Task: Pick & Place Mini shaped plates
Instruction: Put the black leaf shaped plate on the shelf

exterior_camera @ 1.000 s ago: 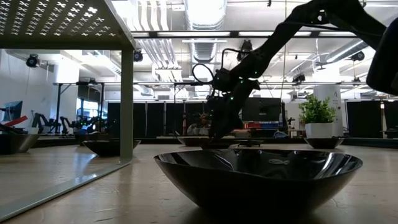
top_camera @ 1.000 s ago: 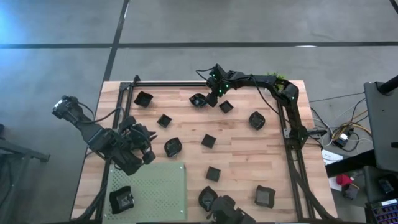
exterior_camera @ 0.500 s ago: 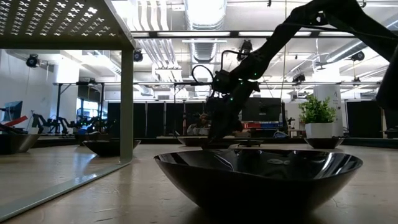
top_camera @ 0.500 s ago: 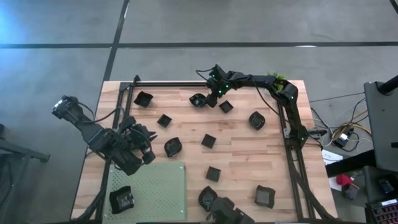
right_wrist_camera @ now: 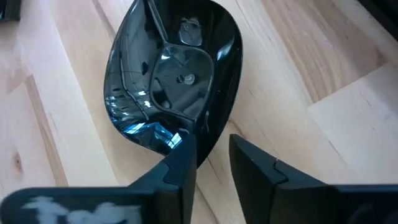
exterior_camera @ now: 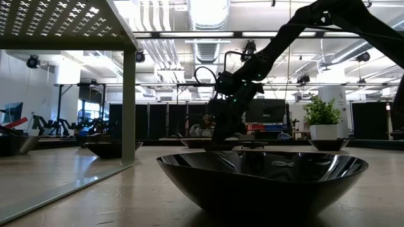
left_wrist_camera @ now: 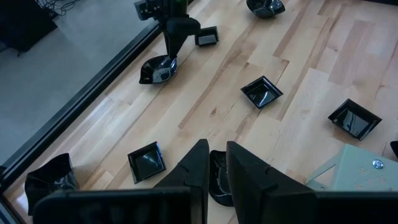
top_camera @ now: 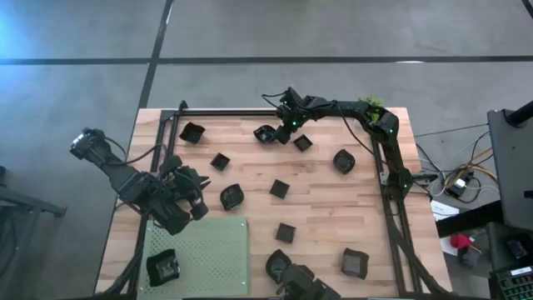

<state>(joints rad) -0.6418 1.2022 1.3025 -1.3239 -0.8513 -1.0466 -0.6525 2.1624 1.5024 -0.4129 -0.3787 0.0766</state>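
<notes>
**While the left arm waits, the right gripper straddles a dish at the far edge**

Since the mat (top_camera: 204,250) at the bench's (top_camera: 333,208) near left corner carries only one dish (top_camera: 162,267), the sorting looks barely begun. Two more mini shaped plates sit along the near edge (top_camera: 277,265) (top_camera: 354,262). The rest are scattered over the middle and the far half.

Just beyond the mat's far edge hovers the left gripper (top_camera: 196,198). Its fingers are parted by a mere slit with nothing between them, and a roundish dish (top_camera: 231,197) lies just beside it.

At the far edge, about midway along, the right gripper (right_wrist_camera: 211,146) is down at a leaf-like dish (right_wrist_camera: 174,81). One finger is over the bowl's inside and the other outside, with the rim between them. Bare wood shows in the gap, so the jaws are not yet clamped and the dish rests on the bench.

The step in hand looks like the pick. The next move calls for pinching the thin rim squarely, lifting without the glossy dish slipping or tipping, then carrying it across toward the mat.

Only the right wrist view shows how the fingers sit astride the rim; from above, the gripper hides that edge. The high view alone gives the whole layout. The low view is filled by one close dish (exterior_camera: 262,180). It adds the arm's steep descent and a potted plant (exterior_camera: 322,113) beyond.
</notes>
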